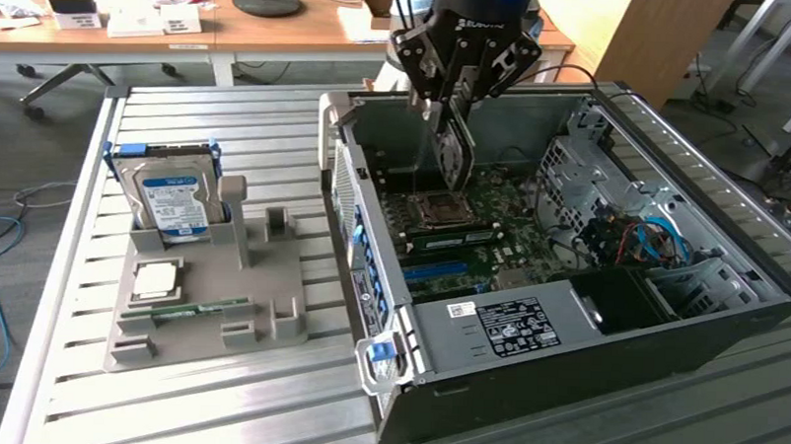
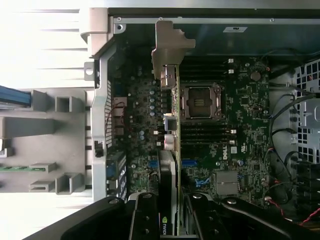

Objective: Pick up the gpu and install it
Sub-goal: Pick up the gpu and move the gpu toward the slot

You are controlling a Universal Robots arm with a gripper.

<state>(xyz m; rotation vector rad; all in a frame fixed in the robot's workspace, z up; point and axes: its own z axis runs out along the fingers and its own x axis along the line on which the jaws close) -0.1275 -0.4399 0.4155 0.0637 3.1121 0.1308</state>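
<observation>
Peering down on a slatted table (image 1: pixel 48 368) with an open case (image 1: pixel 561 386) lying on its side, board (image 1: pixel 500 255) facing up. Reaching straight down into that case with the arm (image 1: pixel 476 8), wrist vertical. Pinching the gpu (image 1: pixel 453 150) in the gripper (image 1: pixel 450 110), jaws part-closed on the thin card. Holding it upright and edge-on, hanging over the board just by the socket (image 1: pixel 442 209), bracket (image 2: pixel 167 50) at the end away from the gripper. Touching the board or not: not touching. Over at the exterior view's left, sitting on the grey tray (image 1: pixel 275 277): hard drive (image 1: pixel 172 194) standing, memory stick (image 1: pixel 188 311) standing on its long edge.
</observation>
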